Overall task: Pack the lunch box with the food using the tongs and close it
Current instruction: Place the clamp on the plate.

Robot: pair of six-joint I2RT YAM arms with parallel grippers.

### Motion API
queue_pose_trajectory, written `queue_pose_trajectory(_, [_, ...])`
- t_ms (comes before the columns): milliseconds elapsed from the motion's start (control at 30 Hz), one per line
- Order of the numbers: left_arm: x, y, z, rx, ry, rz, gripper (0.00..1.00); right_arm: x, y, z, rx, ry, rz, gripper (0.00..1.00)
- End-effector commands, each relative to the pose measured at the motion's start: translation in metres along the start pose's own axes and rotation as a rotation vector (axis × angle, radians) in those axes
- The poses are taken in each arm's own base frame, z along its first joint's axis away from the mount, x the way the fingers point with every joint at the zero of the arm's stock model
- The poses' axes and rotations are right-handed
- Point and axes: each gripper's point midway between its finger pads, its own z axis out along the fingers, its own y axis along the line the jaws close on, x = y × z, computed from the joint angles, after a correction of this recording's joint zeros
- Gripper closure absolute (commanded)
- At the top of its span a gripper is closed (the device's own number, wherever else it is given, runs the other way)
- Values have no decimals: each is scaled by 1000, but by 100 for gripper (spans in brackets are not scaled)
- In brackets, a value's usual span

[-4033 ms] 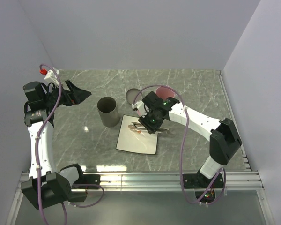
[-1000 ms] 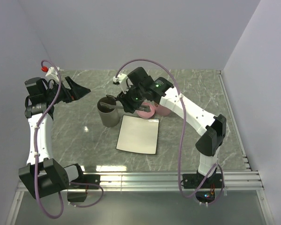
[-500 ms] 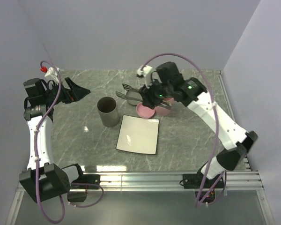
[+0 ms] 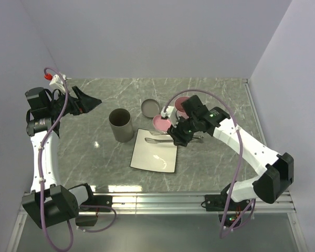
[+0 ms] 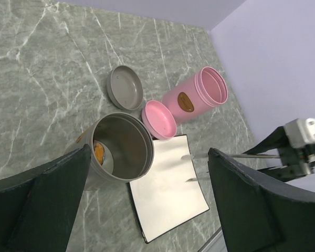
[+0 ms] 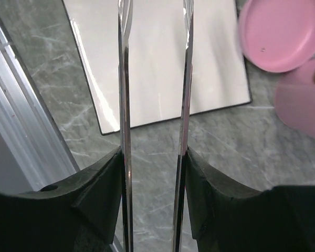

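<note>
Plate (image 4: 155, 157) bare. Grey tin (image 4: 122, 135) upright just left of it. Left gripper (image 4: 86, 102) gapes, far left. Right gripper (image 4: 180, 134) clamps tongs (image 6: 125, 94) over plate's far edge. Grey lid (image 4: 150, 108) beyond plate. Orange food (image 5: 98, 153) inside tin. Packing looks finished; next, park tongs and fetch lid.

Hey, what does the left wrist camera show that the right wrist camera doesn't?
Only the left wrist: the gray cup with an orange piece inside, the gray lid, and the open left claw. Only the right wrist: a close look at the right claw pressing both arms of the tongs from outside. Both: the tongs over the plate, the pink lid and the pink cup.
</note>
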Motion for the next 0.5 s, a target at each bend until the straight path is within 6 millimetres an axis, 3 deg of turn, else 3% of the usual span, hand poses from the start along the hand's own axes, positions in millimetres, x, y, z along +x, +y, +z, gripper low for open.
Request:
queue_pose_trajectory(0, [-8,-13,-5,36,-28,57,1,-17,-4,14,-38,-94,-119,46])
queue_pose_trajectory(300, [-6,-7,-3,28,-28,53,1,-24,-2,50,-112,-197,-244,44])
queue_pose_trajectory(467, [-5,-4,-1,25,-22,46,1,-16,1,69,-154,-213,-331,42])
